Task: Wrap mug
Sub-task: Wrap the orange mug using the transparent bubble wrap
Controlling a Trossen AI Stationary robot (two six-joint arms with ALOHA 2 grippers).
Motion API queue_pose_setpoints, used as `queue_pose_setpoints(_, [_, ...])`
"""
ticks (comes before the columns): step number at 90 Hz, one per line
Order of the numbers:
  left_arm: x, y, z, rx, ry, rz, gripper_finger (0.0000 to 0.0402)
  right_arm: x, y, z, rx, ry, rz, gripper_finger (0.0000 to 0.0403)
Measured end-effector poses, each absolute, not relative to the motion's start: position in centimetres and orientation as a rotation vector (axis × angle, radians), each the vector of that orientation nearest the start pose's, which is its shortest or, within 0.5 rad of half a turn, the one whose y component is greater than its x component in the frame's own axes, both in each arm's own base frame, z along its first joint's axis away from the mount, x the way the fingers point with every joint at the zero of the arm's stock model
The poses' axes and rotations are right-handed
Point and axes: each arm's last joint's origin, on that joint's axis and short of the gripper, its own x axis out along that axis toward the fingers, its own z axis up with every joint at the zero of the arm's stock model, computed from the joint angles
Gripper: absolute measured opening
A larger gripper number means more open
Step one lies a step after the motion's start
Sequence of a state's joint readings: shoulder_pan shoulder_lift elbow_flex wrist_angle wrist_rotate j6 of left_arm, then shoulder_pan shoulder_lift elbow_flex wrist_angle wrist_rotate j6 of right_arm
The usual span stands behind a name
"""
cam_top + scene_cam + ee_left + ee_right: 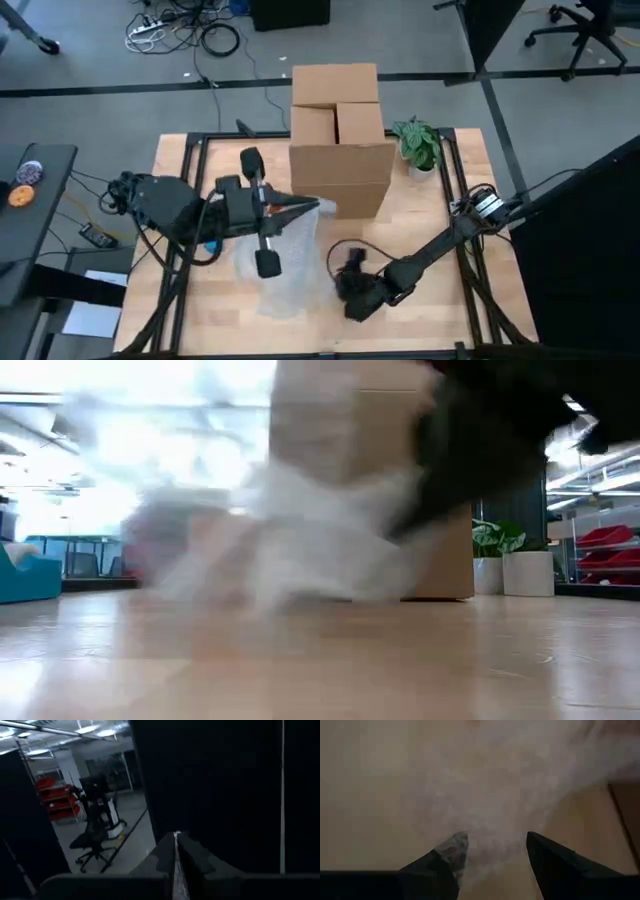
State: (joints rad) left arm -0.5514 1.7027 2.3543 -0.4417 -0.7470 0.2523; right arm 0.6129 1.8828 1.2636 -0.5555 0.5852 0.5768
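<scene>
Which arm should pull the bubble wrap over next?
Probably left. The left pincer is shut on the bubble wrap, lifting its edge. The right pincer is open at the sheet's near edge.

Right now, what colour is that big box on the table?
Plain brown cardboard box, seen best in the high view.

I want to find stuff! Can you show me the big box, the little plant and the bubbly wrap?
cardboard box (338, 120): high view, on its top flap.
plant (418, 142): high view, on its leaves.
bubble wrap (285, 250): high view, on the sheet's middle.
</scene>
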Motion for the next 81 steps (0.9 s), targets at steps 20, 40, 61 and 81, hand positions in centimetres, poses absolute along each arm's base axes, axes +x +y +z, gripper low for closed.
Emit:
queue_pose_setpoints(20, [26.1,-13.8,59.8,-0.008,-0.308,0.232,0.0000,25.0,21.7,23.6,0.015,0.881,-0.248,0.0161])
queue_pose_setpoints(40, [25.7,-13.5,60.7,-0.149,-0.400,0.254,0.0000,17.4,22.6,29.8,0.112,0.777,-0.097,0.0141])
queue_pose_setpoints(61, [26.6,-13.5,56.8,-0.196,-0.084,0.404,0.0000,11.7,20.9,30.3,0.130,0.946,-0.208,0.0118])
queue_pose_setpoints(81, [25.7,-13.3,49.8,-0.313,0.401,0.456,0.0000,11.2,22.3,26.9,0.139,1.016,-0.286,0.0115])
